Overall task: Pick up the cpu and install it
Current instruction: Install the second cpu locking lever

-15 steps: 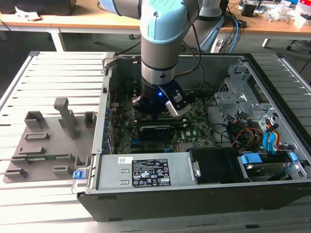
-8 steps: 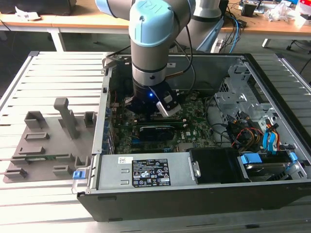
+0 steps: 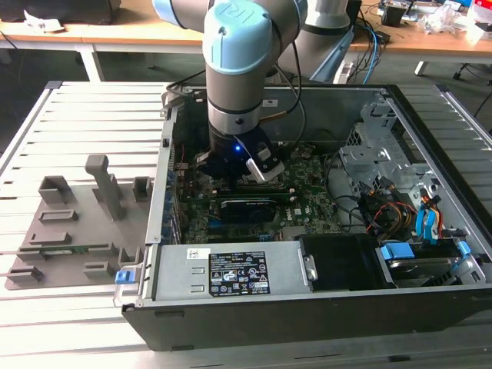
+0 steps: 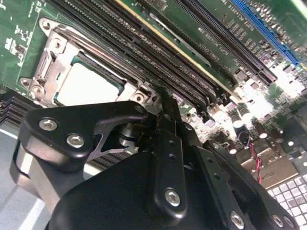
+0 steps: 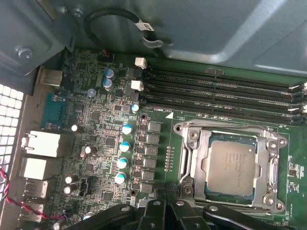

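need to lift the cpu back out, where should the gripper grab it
By two opposite edges of the cpu, coming straight down from above. It lies flat in the socket frame, so only its thin rim gives purchase; the top plate is smooth. The frame crowds those edges, so clearance looks tight.

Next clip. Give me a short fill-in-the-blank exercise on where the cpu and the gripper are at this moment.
1. The cpu lies inside the ____ on the motherboard.
2. In the exterior view the gripper is lowered inside the open computer ____.
3. In the first wrist view, the long dark slots next to the socket frame are ____ slots.

Missing words: socket frame; case; memory
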`<state>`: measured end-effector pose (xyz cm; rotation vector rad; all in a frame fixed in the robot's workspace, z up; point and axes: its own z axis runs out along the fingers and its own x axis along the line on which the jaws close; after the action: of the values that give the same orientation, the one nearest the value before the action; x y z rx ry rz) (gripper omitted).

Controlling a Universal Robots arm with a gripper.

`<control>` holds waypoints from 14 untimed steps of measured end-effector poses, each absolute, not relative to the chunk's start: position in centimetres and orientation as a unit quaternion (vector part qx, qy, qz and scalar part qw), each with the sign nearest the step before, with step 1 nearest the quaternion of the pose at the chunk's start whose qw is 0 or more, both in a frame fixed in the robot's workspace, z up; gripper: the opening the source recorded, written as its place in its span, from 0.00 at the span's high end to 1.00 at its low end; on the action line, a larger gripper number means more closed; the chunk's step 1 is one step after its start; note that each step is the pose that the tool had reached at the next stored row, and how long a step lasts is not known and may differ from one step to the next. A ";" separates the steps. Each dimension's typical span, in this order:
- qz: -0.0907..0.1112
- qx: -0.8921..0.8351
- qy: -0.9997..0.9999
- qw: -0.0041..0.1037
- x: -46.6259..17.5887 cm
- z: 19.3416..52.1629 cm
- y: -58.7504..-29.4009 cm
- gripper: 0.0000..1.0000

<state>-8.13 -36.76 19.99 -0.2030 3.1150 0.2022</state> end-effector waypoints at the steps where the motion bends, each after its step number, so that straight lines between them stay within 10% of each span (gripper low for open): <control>1: 0.065 -0.069 0.995 0.006 -8.1 20.0 -36.8 0.89; 14: 0.063 -0.071 0.995 0.005 -5.6 21.3 -36.5 0.89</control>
<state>-5.63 -36.50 21.33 -0.2226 3.1168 0.1981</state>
